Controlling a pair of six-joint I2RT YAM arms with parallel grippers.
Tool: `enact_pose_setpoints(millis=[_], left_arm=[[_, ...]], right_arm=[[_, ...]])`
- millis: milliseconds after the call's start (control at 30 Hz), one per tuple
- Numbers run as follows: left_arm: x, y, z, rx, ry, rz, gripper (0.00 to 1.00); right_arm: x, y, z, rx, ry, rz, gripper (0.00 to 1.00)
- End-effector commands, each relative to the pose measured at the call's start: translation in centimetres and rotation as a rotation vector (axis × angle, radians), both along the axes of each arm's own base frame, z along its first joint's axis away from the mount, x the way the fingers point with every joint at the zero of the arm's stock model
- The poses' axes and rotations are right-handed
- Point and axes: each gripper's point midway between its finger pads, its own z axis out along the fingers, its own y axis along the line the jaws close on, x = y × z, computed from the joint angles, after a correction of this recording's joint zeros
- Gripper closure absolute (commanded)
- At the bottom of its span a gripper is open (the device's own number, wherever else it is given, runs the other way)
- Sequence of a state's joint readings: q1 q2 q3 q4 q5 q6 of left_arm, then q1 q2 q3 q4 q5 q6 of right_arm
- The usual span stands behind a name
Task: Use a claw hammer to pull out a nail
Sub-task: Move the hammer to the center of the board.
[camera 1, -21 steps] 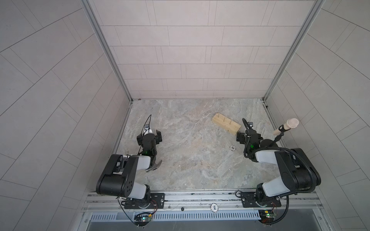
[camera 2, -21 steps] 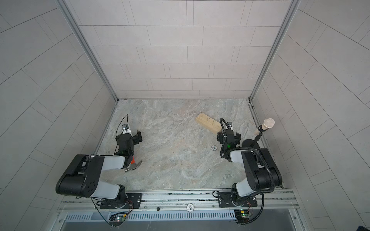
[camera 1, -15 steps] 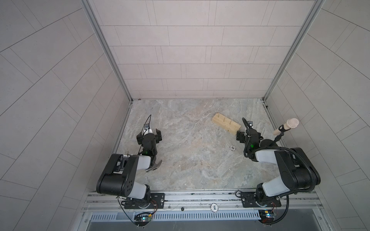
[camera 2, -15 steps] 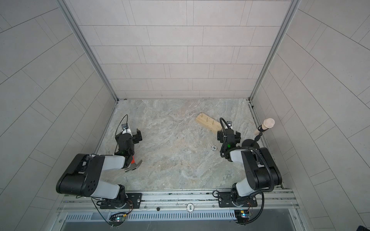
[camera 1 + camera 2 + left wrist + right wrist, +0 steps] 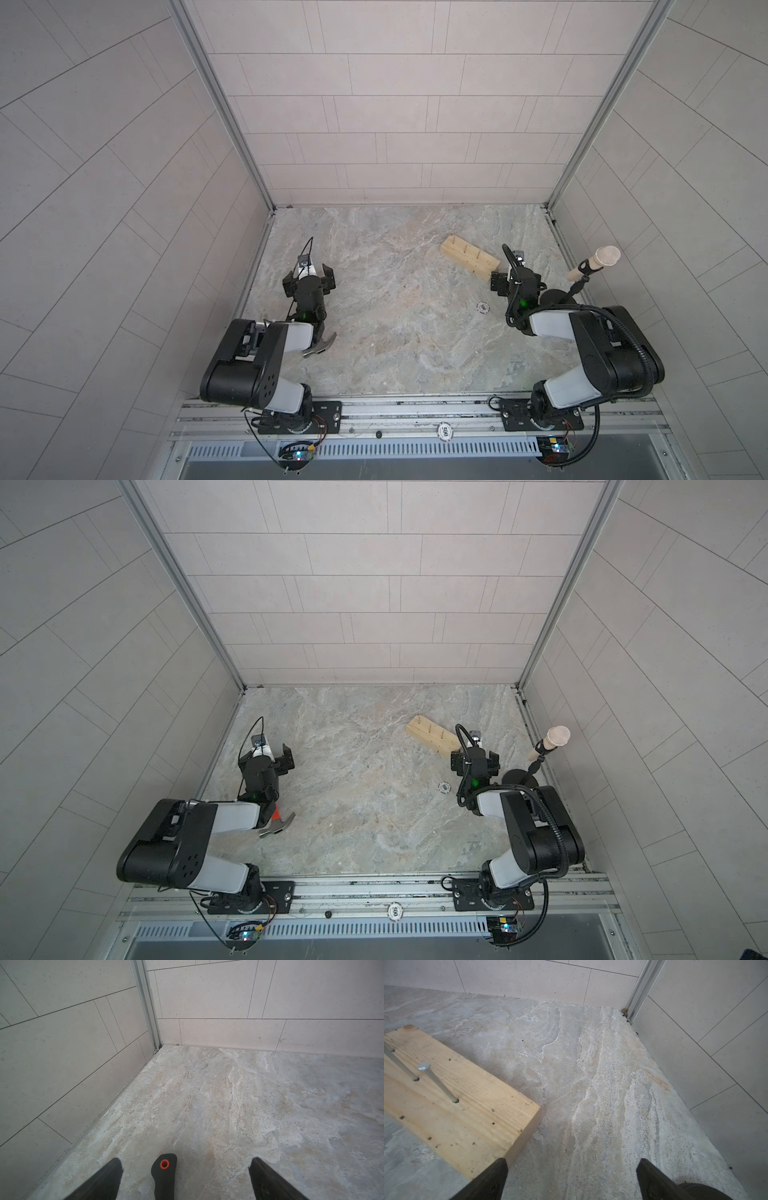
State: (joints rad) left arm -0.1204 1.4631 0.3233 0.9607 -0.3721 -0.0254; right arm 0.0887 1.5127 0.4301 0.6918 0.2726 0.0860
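**Left gripper (image 5: 186, 1160) and right gripper (image 5: 572, 1160) both gape wide**

The claw hammer (image 5: 318, 348) lies on the floor (image 5: 415, 332) under the left arm. Its black handle end sits between the left jaws, touching neither. The right gripper holds nothing, beside the nailed wooden block (image 5: 467, 1109).

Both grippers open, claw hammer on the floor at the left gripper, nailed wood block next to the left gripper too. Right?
Wrong side: the wood block lies next to the right gripper, not the left gripper; the right wrist view shows it. Rest holds: both grippers open, claw hammer on the floor at the left one.
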Motion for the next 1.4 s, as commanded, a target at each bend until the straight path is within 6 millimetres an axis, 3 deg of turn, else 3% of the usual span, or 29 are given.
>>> enact_pose_setpoints(millis=[0, 900, 1100, 1233, 1367], left_arm=[[0.6, -0.1, 1.1, 0.009, -0.035, 0.005, 0.0], [0.6, -0.1, 1.7, 0.009, -0.037, 0.005, 0.0], [0.6, -1.3, 5.6, 0.003, -0.021, -0.067, 0.0], [0.7, -3.0, 9.4, -0.163, -0.051, -0.127, 0.0], [1.0, -5.9, 13.3, -0.365, -0.056, -0.197, 0.0]], right_arm=[[0.6, -0.2, 0.7, -0.014, -0.021, -0.002, 0.0], [0.7, -0.2, 0.9, -0.013, -0.02, -0.001, 0.0], [1.2, -0.3, 4.4, -0.02, 0.034, -0.01, 0.0], [0.6, -0.4, 9.3, 0.096, -0.038, -0.065, 0.0], [0.0, 2.2, 13.5, 0.277, -0.024, -0.025, 0.0]])
